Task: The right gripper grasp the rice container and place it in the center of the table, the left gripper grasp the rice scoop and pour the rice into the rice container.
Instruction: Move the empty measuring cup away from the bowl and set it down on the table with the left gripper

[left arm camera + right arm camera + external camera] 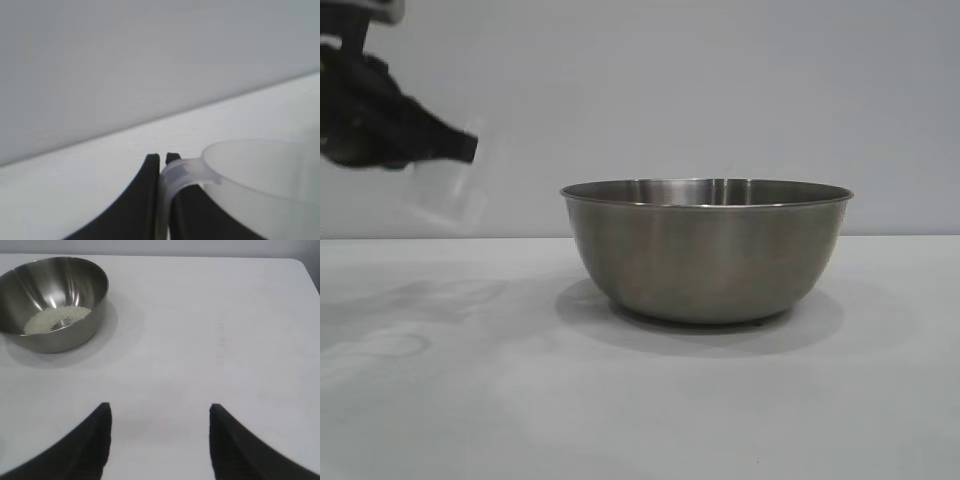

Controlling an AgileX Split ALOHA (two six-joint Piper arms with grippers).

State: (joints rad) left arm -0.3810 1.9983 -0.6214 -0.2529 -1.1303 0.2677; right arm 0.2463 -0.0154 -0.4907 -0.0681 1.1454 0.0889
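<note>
My left gripper point(160, 162) is clamped on the handle of the scoop point(260, 175), a light, thin, slippery plastic cup held in the air left of the bowl point(706, 250). The handle is its only firm hold. The bowl, rigid smooth steel with rice point(56, 319) inside, stands on the table point(640, 400). My right gripper point(160, 440), fingers apart, hangs empty well away from it.

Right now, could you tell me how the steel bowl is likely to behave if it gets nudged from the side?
The rice container would probably slide rather than tip: it sits wide and low on the smooth table. Its rounded base may let it rock a little. The rice inside is a small heap, so it likely adds little weight.
</note>
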